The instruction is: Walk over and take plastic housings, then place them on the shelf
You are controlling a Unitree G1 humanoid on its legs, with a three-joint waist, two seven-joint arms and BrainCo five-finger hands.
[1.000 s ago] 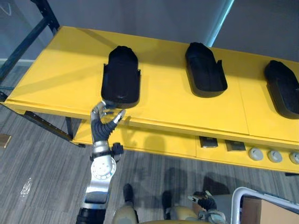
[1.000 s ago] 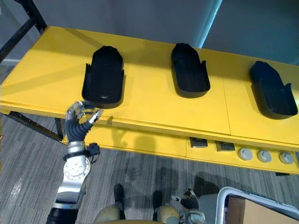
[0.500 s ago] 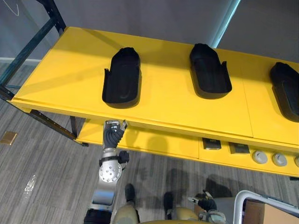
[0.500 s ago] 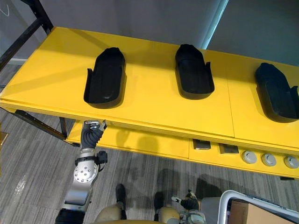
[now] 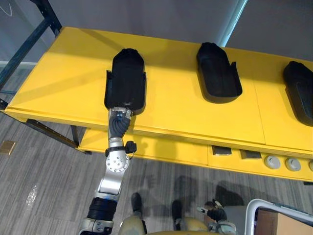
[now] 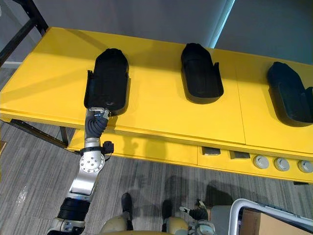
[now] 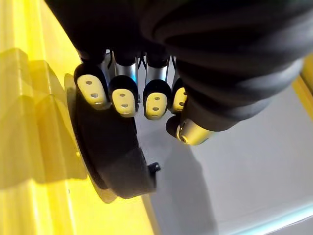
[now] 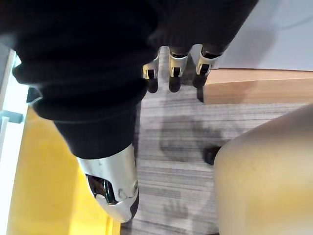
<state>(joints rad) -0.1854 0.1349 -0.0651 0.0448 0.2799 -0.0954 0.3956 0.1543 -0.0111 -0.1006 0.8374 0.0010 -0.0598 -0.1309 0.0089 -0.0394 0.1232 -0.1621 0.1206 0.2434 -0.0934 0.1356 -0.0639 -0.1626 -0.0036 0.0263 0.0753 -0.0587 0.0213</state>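
Observation:
Three black plastic housings lie on the yellow shelf top (image 5: 176, 110): a left one (image 5: 126, 78), a middle one (image 5: 217, 73) and a right one (image 5: 299, 90) cut by the view's edge. My left hand (image 5: 120, 116) reaches up from below the front edge and meets the near end of the left housing. In the left wrist view its fingers (image 7: 122, 95) stand in a relaxed row just short of the housing's rounded end (image 7: 110, 152), not wrapped round it. My right hand (image 5: 215, 213) hangs low, fingers (image 8: 176, 73) loose and holding nothing.
A lower yellow shelf carries dark square parts (image 5: 218, 150) and grey round discs (image 5: 273, 162). A black rack frame (image 5: 29, 41) stands at the far left. A white-rimmed bin with a cardboard box (image 5: 274, 218) sits on the floor at lower right.
My left hand, which had dropped below the shelf's front edge half a second ago, has come up and forward to the left housing's near end. The view has shifted a little.

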